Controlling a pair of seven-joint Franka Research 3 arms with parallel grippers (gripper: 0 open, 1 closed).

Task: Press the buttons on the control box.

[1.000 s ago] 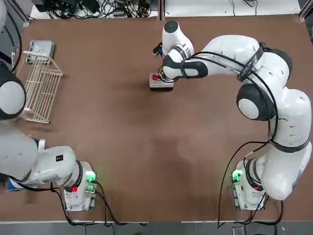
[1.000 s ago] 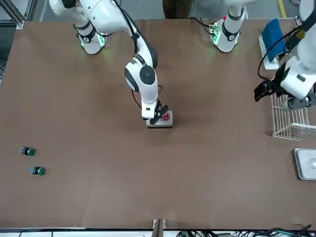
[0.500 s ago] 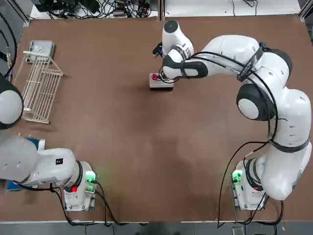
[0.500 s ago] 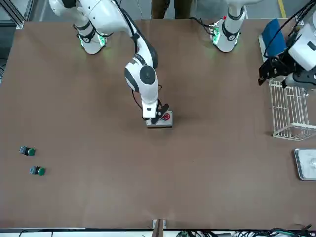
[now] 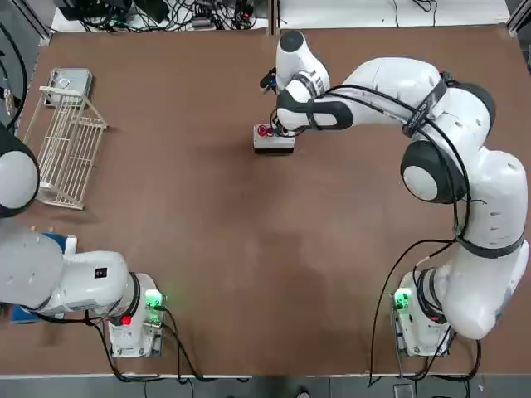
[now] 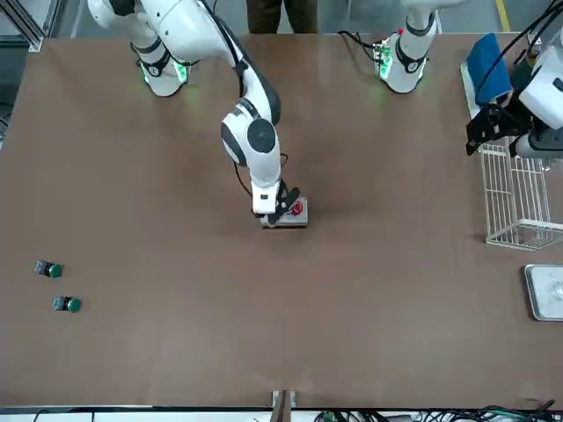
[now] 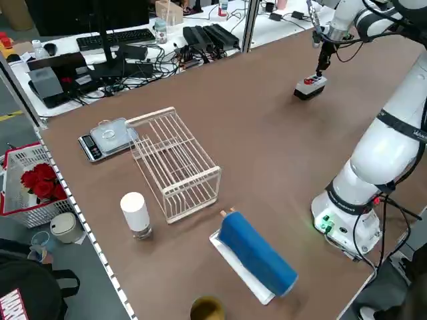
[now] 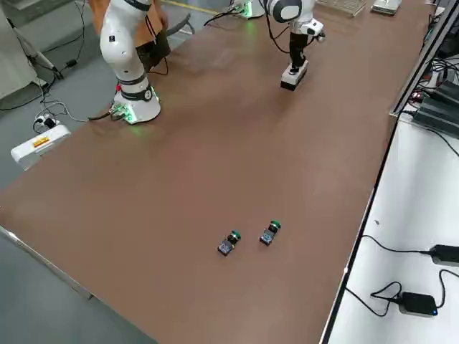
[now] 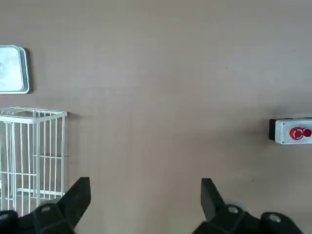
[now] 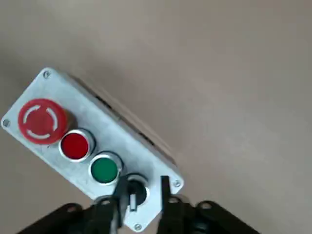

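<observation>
The control box (image 5: 273, 141) (image 6: 286, 217) is a small grey box in the far middle of the table. Its buttons run in a row: a large red one (image 10: 41, 121), a small red one (image 10: 75, 145), a green one (image 10: 105, 169) and a dark one (image 10: 137, 193). My right gripper (image 10: 141, 192) (image 6: 283, 204) points down just over the dark end button, fingers a small way apart on either side of it. My left gripper (image 9: 145, 195) (image 6: 482, 132) hovers open and empty over the near end of the wire rack, far from the box (image 9: 292, 131).
A white wire rack (image 5: 66, 149) (image 6: 515, 198) lies at the robot's left, with a small scale (image 5: 70, 80) beyond it. Two loose green-topped button pieces (image 6: 48, 270) (image 6: 66, 304) lie at the far right. A blue roll (image 7: 257, 253) and a white cup (image 7: 135, 213) sit by the left arm's base.
The right gripper's fingers have parted a little over the box's dark end button. The left gripper has drawn back slightly toward the robot's side along the rack.
</observation>
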